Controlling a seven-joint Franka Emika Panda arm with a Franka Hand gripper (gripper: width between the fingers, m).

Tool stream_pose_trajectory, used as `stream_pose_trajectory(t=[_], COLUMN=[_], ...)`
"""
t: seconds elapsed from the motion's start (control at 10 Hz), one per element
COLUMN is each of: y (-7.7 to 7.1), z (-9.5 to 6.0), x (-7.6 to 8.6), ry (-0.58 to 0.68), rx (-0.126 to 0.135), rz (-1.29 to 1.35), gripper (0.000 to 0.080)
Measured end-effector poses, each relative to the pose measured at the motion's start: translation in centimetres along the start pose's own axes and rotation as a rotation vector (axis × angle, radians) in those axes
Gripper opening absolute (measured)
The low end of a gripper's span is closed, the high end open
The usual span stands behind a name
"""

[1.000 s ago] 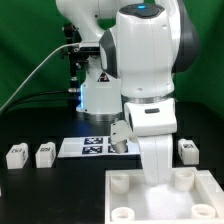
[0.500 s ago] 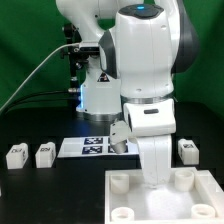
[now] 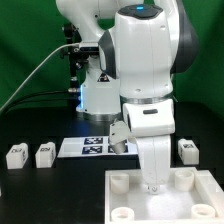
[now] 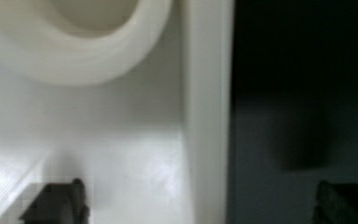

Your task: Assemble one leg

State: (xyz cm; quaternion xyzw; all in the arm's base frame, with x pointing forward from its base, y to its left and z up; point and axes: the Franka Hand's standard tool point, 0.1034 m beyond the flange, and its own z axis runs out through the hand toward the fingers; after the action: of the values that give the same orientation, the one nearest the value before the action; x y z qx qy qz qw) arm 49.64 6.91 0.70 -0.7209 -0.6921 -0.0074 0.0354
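Observation:
Three legs, small white blocks with black-and-white tags, lie on the black table: two at the exterior view's left (image 3: 14,153) (image 3: 44,153) and one at its right (image 3: 187,150). My gripper (image 3: 152,186) points straight down onto the large white square panel (image 3: 140,203), between its two far corner sockets. In the wrist view the gripper (image 4: 197,200) is open and empty. One fingertip (image 4: 51,200) is over the white panel (image 4: 131,150). The other fingertip (image 4: 345,200) is over the dark table. A round socket (image 4: 87,35) shows close by.
The marker board (image 3: 92,147) lies flat between the left legs and my arm. The robot base (image 3: 95,95) with cables stands behind it. The panel's corner sockets (image 3: 118,182) (image 3: 186,179) rise on either side of my gripper.
My gripper has opened. The legs and the panel have not moved.

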Motion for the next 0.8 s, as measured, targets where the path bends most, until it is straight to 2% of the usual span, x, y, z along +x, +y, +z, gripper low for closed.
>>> stream_pose_trajectory(t=[0.5,0.7,0.8], y=[0.0,-0.5,-0.9], z=[-0.2,-2.2,-3.2], x=[-0.1,0.1,0.9], ry=[0.000,-0.007,-0.008], rx=[-0.002,-0.024,-0.034], rz=[0.038,0.135,0.196], gripper=[0.0649,0.0649,0.0649])
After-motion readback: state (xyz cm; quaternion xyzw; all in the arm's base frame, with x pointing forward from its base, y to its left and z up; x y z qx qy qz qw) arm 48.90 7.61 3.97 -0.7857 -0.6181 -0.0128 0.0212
